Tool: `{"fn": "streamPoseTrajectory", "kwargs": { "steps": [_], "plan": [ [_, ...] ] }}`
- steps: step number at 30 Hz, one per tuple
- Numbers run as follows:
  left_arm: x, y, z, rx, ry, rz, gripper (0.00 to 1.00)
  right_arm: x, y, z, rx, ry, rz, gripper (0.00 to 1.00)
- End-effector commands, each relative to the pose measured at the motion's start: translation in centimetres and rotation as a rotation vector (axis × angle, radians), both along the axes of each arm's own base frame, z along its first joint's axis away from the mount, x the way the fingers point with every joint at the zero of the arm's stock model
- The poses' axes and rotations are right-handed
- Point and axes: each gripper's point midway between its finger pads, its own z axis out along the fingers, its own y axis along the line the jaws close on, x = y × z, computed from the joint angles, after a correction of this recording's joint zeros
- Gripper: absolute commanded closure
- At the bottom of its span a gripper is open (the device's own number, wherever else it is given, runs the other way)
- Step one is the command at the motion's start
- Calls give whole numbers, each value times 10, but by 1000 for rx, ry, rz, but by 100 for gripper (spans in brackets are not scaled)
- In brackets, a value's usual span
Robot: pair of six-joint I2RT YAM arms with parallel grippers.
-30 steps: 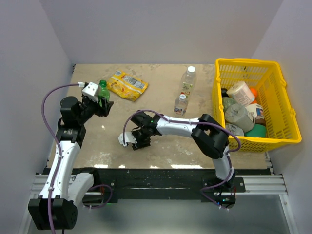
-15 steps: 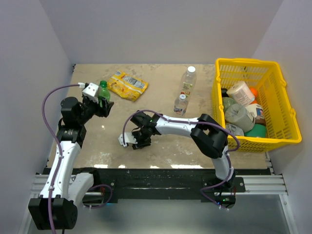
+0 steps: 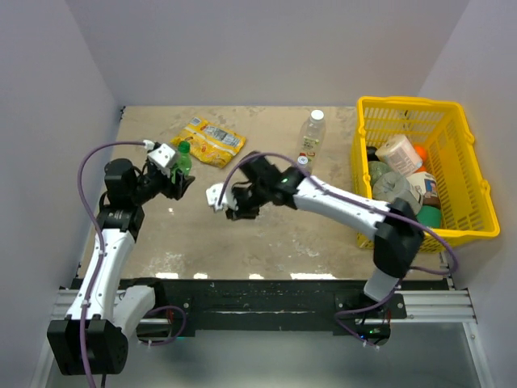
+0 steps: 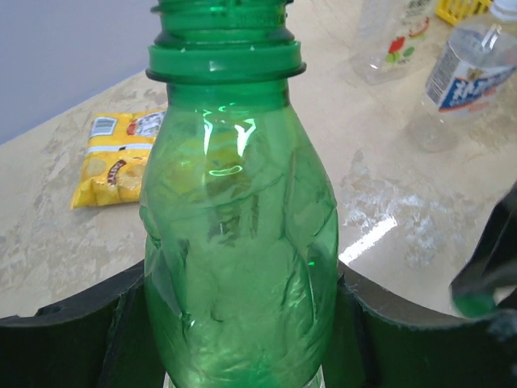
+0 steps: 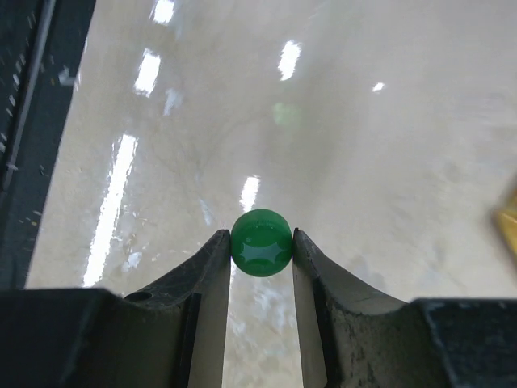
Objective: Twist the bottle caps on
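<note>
Left claw [image 3: 176, 183] is clamped on the green bottle [image 4: 242, 226], neck bare, at the left of the surface [image 3: 283, 234]. Right claw [image 5: 261, 263] pinches the green cap [image 5: 261, 242] between its fingertips, just right of the bottle.

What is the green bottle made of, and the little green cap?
The see-through green bottle looks like glossy plastic: light shines through it and bright glints sit on its moulded ridges. The small round green cap looks like solid, smooth plastic: nothing shows through, with only soft shine.
</note>
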Motion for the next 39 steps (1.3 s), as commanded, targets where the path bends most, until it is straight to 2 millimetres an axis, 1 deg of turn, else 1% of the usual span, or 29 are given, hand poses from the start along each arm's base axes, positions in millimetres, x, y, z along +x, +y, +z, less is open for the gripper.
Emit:
{"fn": "streamPoseTrajectory", "kwargs": {
  "steps": [1,2,3,4,5,6,8,9,10,11,12,13,14,17,21,26,29,33,39],
  "plan": [
    [-10,-18,-9,128,-27,-233,100,18,-28,134,288,70,-170,100],
    [-11,-21,-10,179,-57,-296,100,20,-31,160,336,57,-178,100],
    [-17,-23,-20,194,-15,-336,100,19,-34,175,359,57,-182,100],
    [-15,-25,-17,220,-19,-373,100,16,-39,188,379,70,-189,100],
    [-17,-29,-17,278,-61,-442,100,12,-42,214,425,47,-184,100],
    [-23,-32,-22,287,-32,-483,100,10,-43,224,445,43,-180,100],
    [-22,-34,-16,341,-84,-542,100,3,-46,247,496,43,-178,100],
    [-23,-35,-16,351,-83,-556,100,1,-46,253,510,43,-175,100],
    [-22,-35,-11,369,-105,-569,100,-2,-46,258,522,52,-170,100],
    [-29,-43,-13,400,-131,-629,100,-6,-46,264,536,54,-155,100],
    [-29,-44,-11,418,-148,-642,100,-8,-48,267,543,52,-151,100],
    [-28,-46,-5,431,-175,-650,100,-8,-48,270,554,40,-144,100],
    [-29,-47,-1,435,-194,-661,100,-9,-48,267,552,40,-137,100],
    [-31,-53,13,452,-253,-676,100,-9,-47,269,570,20,-123,100],
    [-35,-61,26,448,-296,-680,100,-5,-40,282,618,9,-127,100],
    [-42,-72,37,420,-315,-679,100,0,-30,292,642,-28,-114,100],
    [-43,-78,46,398,-331,-669,100,-2,-23,290,636,-34,-97,100],
    [-43,-81,54,370,-337,-654,100,-6,-17,289,641,-53,-79,100],
    [-44,-82,59,362,-349,-650,100,-4,-12,287,638,-68,-82,100]
  ]
}}
